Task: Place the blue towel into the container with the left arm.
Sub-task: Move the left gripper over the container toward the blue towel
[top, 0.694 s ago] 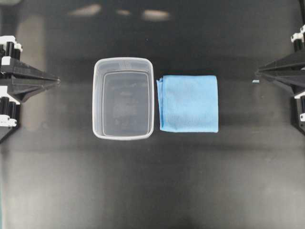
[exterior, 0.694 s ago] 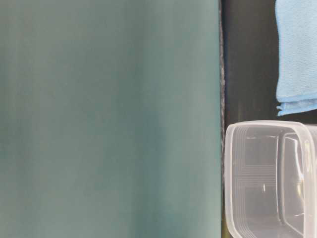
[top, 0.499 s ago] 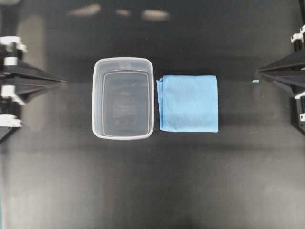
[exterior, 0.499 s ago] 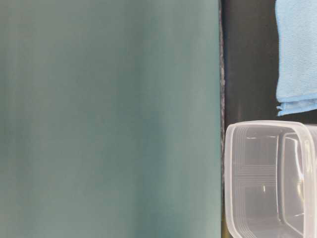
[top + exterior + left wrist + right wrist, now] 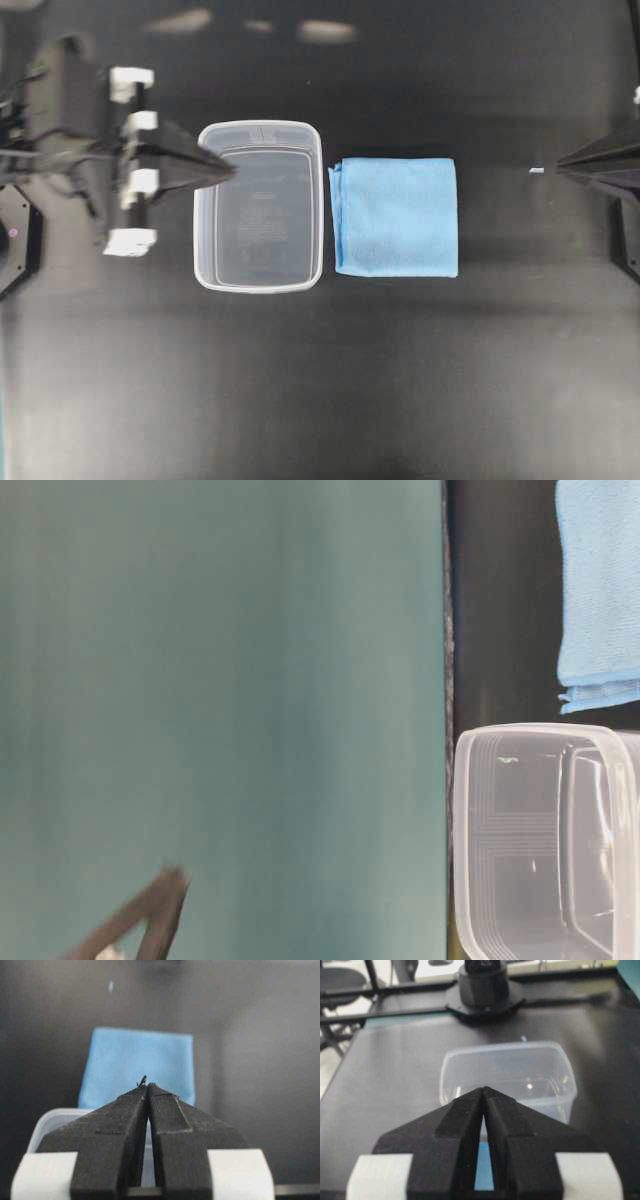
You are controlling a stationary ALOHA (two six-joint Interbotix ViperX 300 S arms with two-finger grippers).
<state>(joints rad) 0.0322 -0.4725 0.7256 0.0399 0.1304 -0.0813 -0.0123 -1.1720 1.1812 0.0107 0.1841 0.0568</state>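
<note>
The blue towel lies flat on the black table, just beside the clear container. The left hand is closed and empty, its tip over the container's rim. The right hand is closed and empty too, well apart from the towel.

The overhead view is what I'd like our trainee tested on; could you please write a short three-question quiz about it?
1. True or false: the blue towel lies inside the clear plastic container.
2. Multiple choice: the left hand has its tip over A) the container's rim, B) the towel, C) bare table far from both.
3. Fill in: in the wrist views, both the left hand and the right hand are ____.

Key:
1. False; it lies flat on the table beside the container.
2. A.
3. Shut, holding nothing.
</note>
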